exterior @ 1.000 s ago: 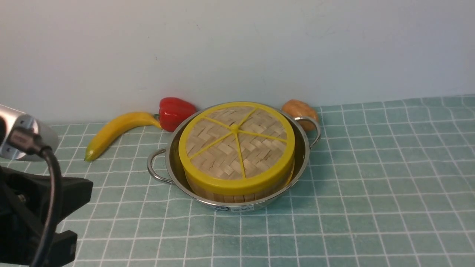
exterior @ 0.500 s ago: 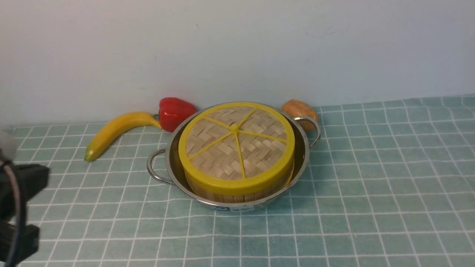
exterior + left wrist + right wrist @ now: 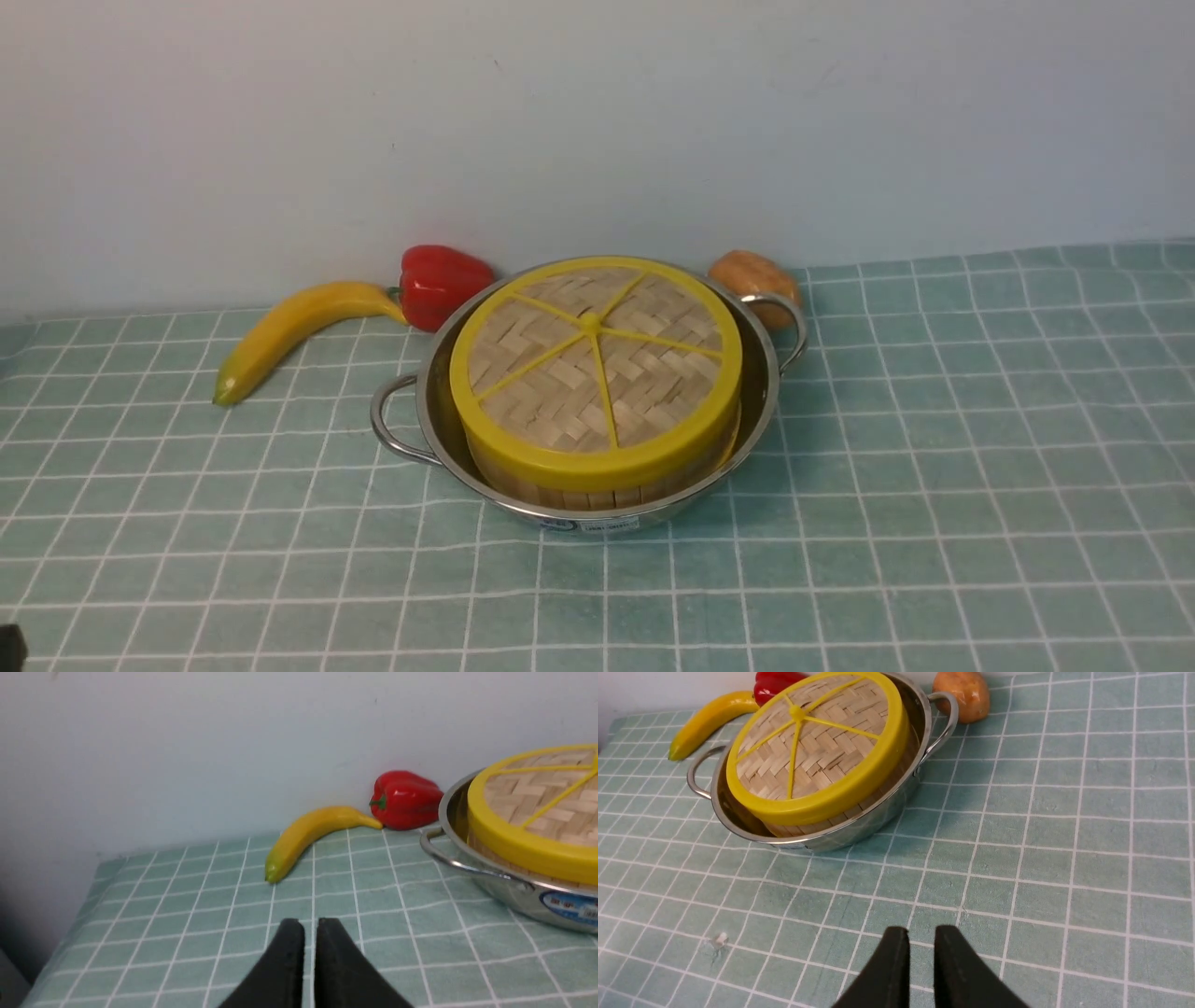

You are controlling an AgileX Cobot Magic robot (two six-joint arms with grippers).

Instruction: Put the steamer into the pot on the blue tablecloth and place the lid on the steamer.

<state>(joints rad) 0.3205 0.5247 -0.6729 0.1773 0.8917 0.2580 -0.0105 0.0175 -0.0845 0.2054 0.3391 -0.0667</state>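
Observation:
The pot (image 3: 764, 378) stands on the blue tablecloth (image 3: 934, 467) near the back wall. Inside it sits the steamer (image 3: 560, 489), of which only the slat wall shows below the lid (image 3: 596, 359). The lid rests flat on the steamer. In the left wrist view my left gripper (image 3: 310, 926) hovers over bare cloth left of the pot (image 3: 490, 882), its fingers a narrow slit apart and holding nothing. In the right wrist view my right gripper (image 3: 921, 933) hangs over cloth in front of the pot (image 3: 859, 826), fingers slightly apart and empty. Neither gripper's fingers show in the front view.
A banana (image 3: 289, 331) and a red pepper (image 3: 439, 280) lie left of the pot by the wall. A brown-orange potato-like item (image 3: 752, 278) lies behind its right handle. A small white scrap (image 3: 719, 939) lies on the cloth. The cloth's left edge (image 3: 70, 933) drops off.
The left arm has drawn back out of the front view's lower left. The pot, steamer and lid have not moved.

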